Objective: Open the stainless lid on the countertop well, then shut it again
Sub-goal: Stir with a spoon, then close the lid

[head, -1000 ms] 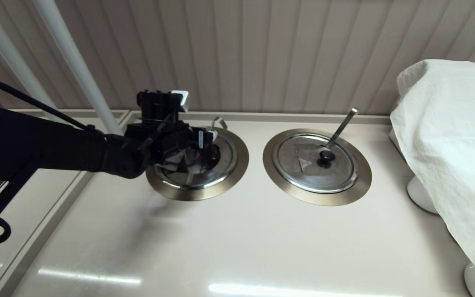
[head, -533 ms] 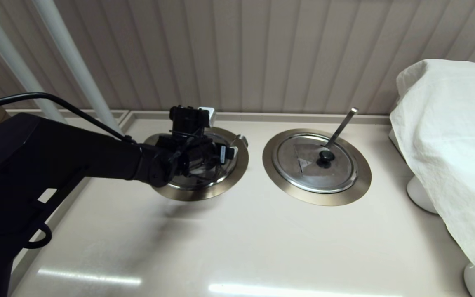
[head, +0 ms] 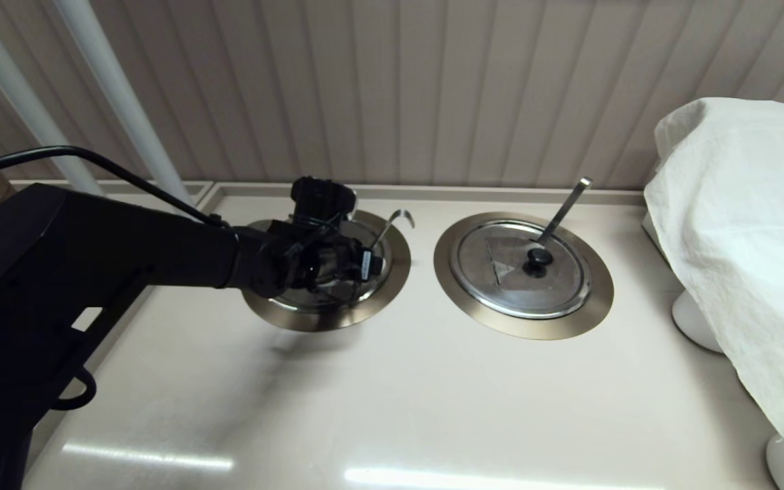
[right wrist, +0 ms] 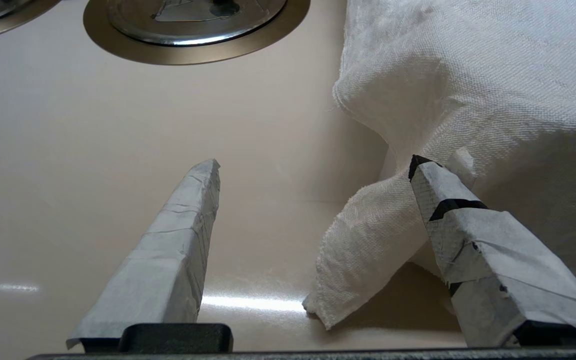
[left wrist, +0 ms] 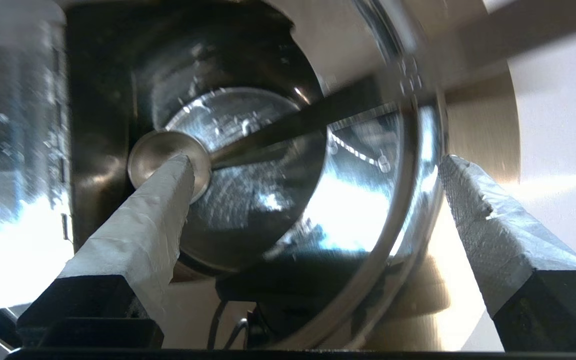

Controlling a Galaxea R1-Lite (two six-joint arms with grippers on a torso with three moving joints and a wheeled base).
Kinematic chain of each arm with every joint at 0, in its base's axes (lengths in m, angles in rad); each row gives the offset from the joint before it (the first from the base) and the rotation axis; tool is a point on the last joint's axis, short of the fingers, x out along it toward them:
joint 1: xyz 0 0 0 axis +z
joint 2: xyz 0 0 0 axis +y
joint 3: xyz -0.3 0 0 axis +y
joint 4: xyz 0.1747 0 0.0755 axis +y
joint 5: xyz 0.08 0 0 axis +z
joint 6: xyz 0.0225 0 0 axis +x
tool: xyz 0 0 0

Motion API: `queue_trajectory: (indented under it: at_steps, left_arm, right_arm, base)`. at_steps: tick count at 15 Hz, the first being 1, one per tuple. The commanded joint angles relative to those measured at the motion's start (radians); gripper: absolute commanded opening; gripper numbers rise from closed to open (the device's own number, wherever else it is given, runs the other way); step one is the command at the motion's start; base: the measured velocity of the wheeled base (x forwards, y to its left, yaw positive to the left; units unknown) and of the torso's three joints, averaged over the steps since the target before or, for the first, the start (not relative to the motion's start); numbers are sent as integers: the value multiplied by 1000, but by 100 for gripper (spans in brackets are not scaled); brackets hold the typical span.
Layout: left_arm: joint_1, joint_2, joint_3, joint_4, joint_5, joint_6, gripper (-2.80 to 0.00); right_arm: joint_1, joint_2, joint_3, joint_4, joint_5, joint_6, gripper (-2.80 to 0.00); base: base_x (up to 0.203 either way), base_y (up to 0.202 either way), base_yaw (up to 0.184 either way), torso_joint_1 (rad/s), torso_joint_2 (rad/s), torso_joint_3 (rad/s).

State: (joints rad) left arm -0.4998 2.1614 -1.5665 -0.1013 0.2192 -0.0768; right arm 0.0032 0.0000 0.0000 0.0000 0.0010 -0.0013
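My left gripper [head: 367, 263] hangs low over the left countertop well [head: 329, 320], covering most of the stainless lid [head: 282, 299]. It is open [left wrist: 315, 160]. The lid's shiny curved rim [left wrist: 420, 165] runs between the fingers, close to one of them, and I cannot tell whether they touch. Past the rim the well's dark inside [left wrist: 113, 100] shows, with a small round ladle bowl [left wrist: 155, 150] and its rod [left wrist: 318, 112]. The rod's hook tip [head: 402, 216] sticks up at the well's back right. My right gripper [right wrist: 315, 162] is open beside the white cloth.
The twin well [head: 525, 327] to the right has its lid [head: 521, 275] shut, with a black knob and a flat ladle handle [head: 564, 207]. A white cloth [head: 746, 238] covers things at the right edge. A raised ledge and wall run along the back.
My left arm has moved right across the well, and the gripper now sits over its right part. The hook-tipped rod has swung from the back of the well to its back right.
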Motion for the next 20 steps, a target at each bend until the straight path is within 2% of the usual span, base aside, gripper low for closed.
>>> queue_trajectory:
  at_steps: [1,5,7,9,10,12,13,14,17,20]
  left_arm:
    - [-1,-46,68,1,-12,0,0]
    - [10,-164,205,-4,-121,-4,0]
    - [46,-215,279,-44,-155,-4,0]
    - [119,-286,371,-141,-164,-7,0]
    - [159,-324,425,-206,-166,-33,0]
    - [237,-407,537,-380,-176,-205,0]
    - [267,-428,566,-410,-182,-262,0]
    - [277,-421,568,-424,-179,-283,0]
    - [304,-362,520,-428,-176,-431,0]
    - [337,-304,523,-424,-175,-444,0]
  right_arm:
    - [1,1,0,0,1,0,0]
    - [0,1,0,0,0,0,0]
    - [0,1,0,0,-1,0,0]
    - [0,1,0,0,1,0,0]
    - [0,2,0,0,1,0,0]
    - [0,2,0,0,1,0,0]
    - [0,0,0,0,0,0,0]
    - [0,1,0,0,0,0,0]
    - [0,0,0,0,1,0,0]
    - [0,1,0,0,0,0,0]
  base:
    - [0,0,0,0,0,0]
    - [0,0,0,0,0,0]
    - [0,0,0,0,0,0]
    - [0,0,0,0,0,0]
    - [0,0,0,0,0,0]
    - [0,0,0,0,0,0]
    - [0,0,0,0,0,0]
    - [0,0,0,0,0,0]
    - [0,0,0,0,0,0]
    - [0,0,0,0,0,0]
